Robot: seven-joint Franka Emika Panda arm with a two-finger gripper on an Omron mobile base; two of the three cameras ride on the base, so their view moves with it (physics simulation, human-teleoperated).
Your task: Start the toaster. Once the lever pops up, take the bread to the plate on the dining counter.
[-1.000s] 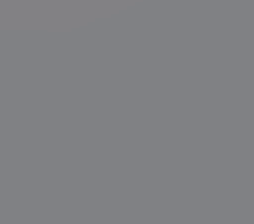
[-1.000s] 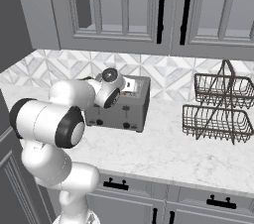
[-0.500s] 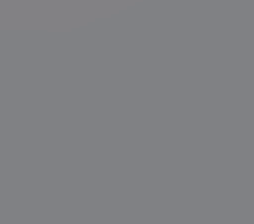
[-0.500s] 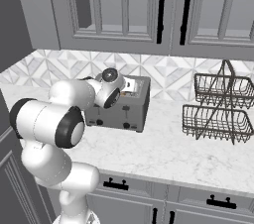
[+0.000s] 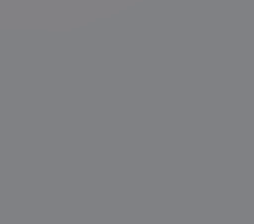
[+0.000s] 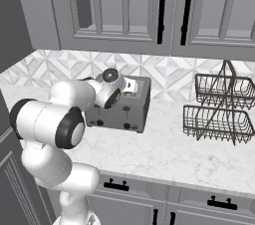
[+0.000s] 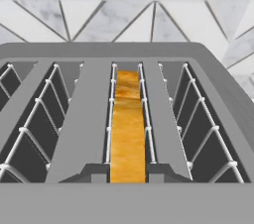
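The grey toaster [image 6: 130, 112] stands on the white marble-look top against the tiled wall, and my arm reaches over it. Looking down into the toaster [image 7: 74, 119] in the hand view, I see several wire-lined slots. The bread [image 7: 128, 129], golden-orange along its upper edge, stands upright in the middle slot. My gripper [image 7: 128, 171] is down at that slot, its fingertips [image 7: 96, 172] pressed against both sides of the bread, shut on it. The plate and the dining counter are out of view.
A two-tier black wire basket [image 6: 219, 107] stands on the same top to the toaster's right. Grey wall cabinets with dark handles [image 6: 162, 5] hang above. Grey drawers [image 6: 164, 204] run below the top's front edge. A grey side wall [image 6: 15, 20] is at the left.
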